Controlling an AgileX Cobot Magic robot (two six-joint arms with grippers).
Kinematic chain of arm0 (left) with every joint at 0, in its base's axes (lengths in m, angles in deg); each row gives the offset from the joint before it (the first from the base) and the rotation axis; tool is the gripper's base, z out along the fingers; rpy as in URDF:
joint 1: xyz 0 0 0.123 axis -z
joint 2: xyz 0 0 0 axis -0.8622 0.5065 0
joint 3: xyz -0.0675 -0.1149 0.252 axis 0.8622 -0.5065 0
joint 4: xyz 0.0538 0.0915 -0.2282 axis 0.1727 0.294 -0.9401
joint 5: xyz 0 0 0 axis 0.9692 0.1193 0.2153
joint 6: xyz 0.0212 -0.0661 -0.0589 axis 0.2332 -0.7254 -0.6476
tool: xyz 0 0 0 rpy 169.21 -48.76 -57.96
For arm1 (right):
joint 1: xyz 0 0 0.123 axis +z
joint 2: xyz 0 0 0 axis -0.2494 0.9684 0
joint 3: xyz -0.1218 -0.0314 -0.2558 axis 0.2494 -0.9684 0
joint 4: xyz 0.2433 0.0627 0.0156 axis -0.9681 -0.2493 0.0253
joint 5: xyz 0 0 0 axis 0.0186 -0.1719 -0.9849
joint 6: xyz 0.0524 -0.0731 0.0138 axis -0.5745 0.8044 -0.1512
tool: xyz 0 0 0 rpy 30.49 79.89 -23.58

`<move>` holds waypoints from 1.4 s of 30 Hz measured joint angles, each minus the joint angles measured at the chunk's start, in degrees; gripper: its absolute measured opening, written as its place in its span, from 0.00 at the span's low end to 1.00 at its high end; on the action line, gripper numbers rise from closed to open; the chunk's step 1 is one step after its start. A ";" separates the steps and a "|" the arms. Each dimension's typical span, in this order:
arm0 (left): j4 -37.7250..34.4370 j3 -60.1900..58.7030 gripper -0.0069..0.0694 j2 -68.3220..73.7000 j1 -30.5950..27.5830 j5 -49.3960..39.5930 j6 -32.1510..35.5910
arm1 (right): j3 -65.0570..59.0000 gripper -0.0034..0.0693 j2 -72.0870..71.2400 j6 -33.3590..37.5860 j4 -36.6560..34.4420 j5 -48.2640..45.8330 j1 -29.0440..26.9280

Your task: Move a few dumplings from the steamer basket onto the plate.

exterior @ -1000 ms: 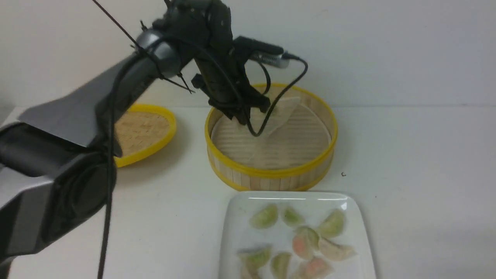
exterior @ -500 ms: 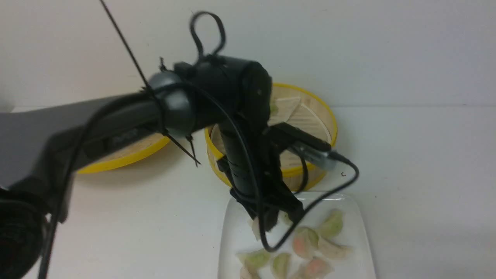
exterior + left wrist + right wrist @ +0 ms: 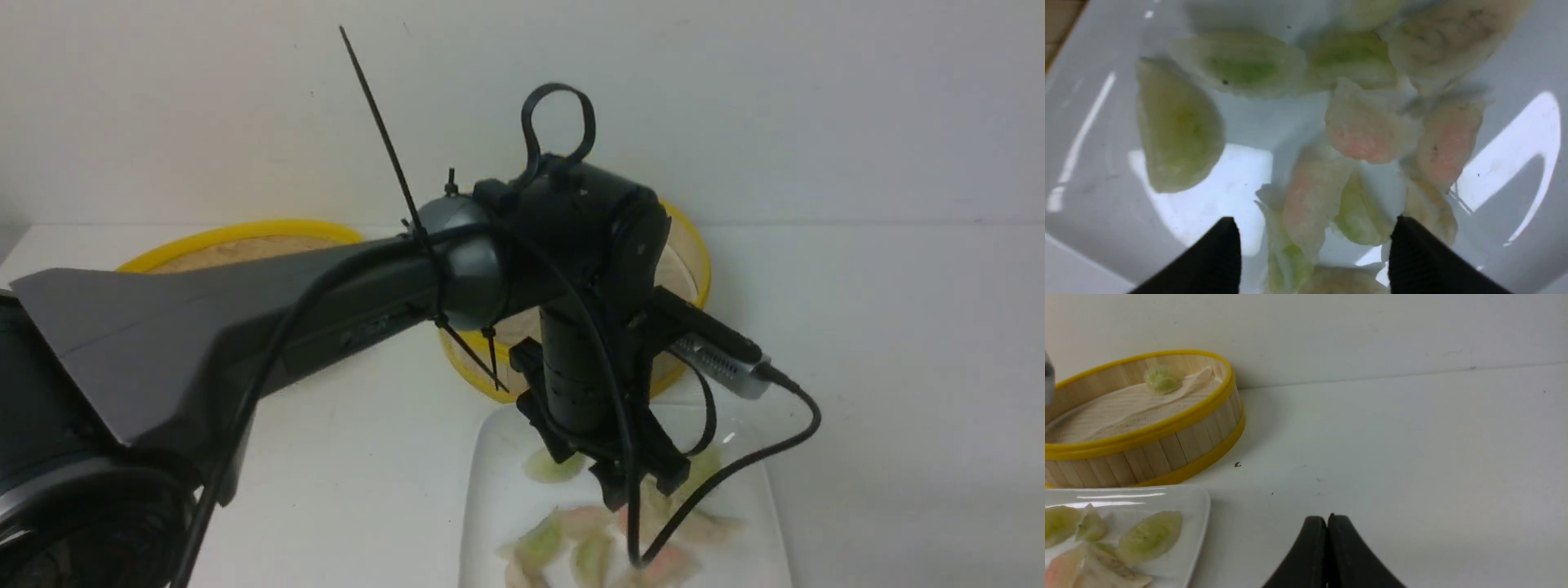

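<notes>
**Dumplings [image 3: 1367,130] down on the plate, one left in the basket**

Left gripper [image 3: 1314,220]: jaws spread wide, nothing pinched between them, hanging low over the plate [image 3: 1094,171]. A second ago, deep in the steamer basket [image 3: 694,269]; half a second ago, over the plate's near-basket edge with a pale dumpling in its grip; now further across the plate and empty. Judged from that: piece just let go, delivery done.

Right beneath the open fingertips: a pink dumpling [image 3: 1310,200], leaning against a green one. Likely the newest arrival, though not certain. Just beyond it, a loose heap of pink and green pieces, several touching or overlapping. Off to one side of the fingertips, a single green piece lying apart on bare glaze.

Behind the left wrist, away from the plate: the steamer basket, mostly hidden by the arm in the front view. In the right wrist view, one green dumpling [image 3: 1161,379] against its far wall, on the rumpled paper liner [image 3: 1126,404]; nothing else seen on the visible slats. Further out past the left arm: the woven lid [image 3: 237,233], flat on the table.

Right gripper [image 3: 1327,516]: jaws pressed together, empty, idle beside the plate.

Reading for the task: "a few" already well met; next call either a lift clear or one last trip back.
</notes>
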 joint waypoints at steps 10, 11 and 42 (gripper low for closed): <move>0.75 -5.53 0.08 -24.39 0.33 2.51 -5.88 | 0.00 0.03 0.00 0.00 0.00 0.00 0.00; 0.51 -7.81 0.08 -27.81 0.35 4.67 -6.30 | 0.00 0.03 0.00 0.00 0.00 0.00 0.00; 4.29 -57.84 0.08 -87.87 0.27 43.94 -6.74 | 0.00 0.03 0.00 0.00 0.00 0.00 0.00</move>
